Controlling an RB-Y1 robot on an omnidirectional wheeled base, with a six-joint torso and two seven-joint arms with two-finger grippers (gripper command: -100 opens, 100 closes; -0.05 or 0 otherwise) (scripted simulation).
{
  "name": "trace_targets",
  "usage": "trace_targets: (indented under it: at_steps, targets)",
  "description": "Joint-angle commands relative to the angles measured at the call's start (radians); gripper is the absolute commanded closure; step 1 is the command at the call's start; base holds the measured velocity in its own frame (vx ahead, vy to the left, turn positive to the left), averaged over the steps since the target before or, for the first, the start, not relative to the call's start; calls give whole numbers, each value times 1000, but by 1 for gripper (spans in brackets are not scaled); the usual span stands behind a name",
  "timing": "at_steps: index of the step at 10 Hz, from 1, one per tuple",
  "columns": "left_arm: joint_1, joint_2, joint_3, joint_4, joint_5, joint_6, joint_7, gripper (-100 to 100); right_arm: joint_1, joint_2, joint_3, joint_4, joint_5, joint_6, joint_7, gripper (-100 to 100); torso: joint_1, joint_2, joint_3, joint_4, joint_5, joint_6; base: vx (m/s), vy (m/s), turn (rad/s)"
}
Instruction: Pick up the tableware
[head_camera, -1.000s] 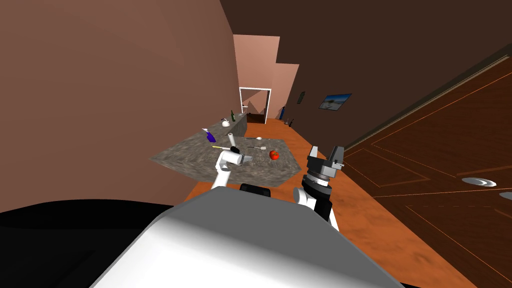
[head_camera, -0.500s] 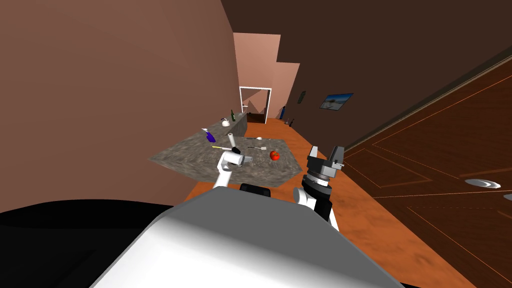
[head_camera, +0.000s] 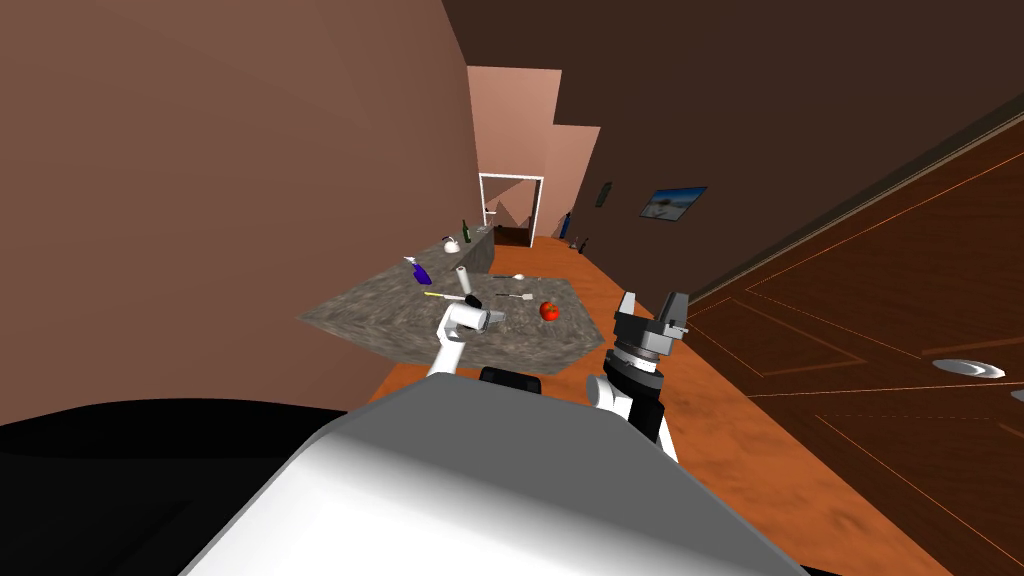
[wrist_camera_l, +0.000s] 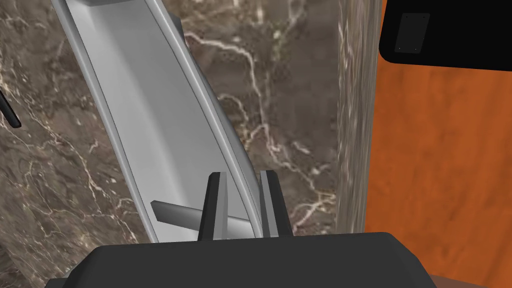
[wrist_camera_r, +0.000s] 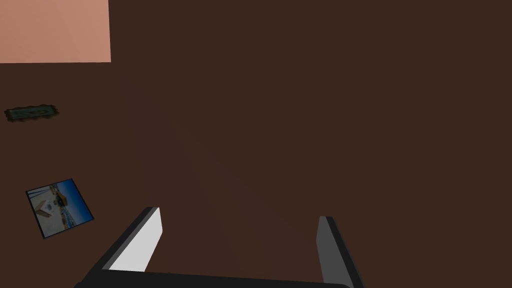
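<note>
On the marbled counter (head_camera: 380, 312), near its front edge, my left gripper (wrist_camera_l: 242, 176) was clamped on the rim of the light grey dish (wrist_camera_l: 150, 125), one finger inside and one outside. I judged it a thin-wall hold ready for lifting. Right of it lay a tomato (head_camera: 548, 310). Farther right, my right gripper (head_camera: 652, 308) hung idle over the orange floor (head_camera: 760, 460), fingers apart.

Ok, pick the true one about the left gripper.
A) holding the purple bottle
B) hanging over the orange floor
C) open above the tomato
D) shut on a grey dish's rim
D: the left gripper has one finger inside and one outside the rim of the dish, close together, above the counter.
</note>
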Motion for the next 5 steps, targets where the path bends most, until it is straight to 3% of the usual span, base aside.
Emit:
trace_targets:
  at_steps: [1, 3, 4, 5]
  targets:
    - [0, 0, 0, 0, 0, 0, 0, 100, 0, 0, 0, 0, 0, 0, 0, 0, 0, 0, 0, 0, 0, 0, 0, 0, 0]
    - [0, 0, 0, 0, 0, -1, 0, 100, 0, 0, 0, 0, 0, 0, 0, 0, 0, 0, 0, 0, 0, 0, 0, 0, 0]
    - [0, 0, 0, 0, 0, -1, 0, 0, 0, 0, 0, 0, 0, 0, 0, 0, 0, 0, 0, 0, 0, 0, 0, 0, 0]
    - [3, 0, -3, -31, -1, 27, 0, 100, 0, 0, 0, 0, 0, 0, 0, 0, 0, 0, 0, 0, 0, 0, 2, 1, -12]
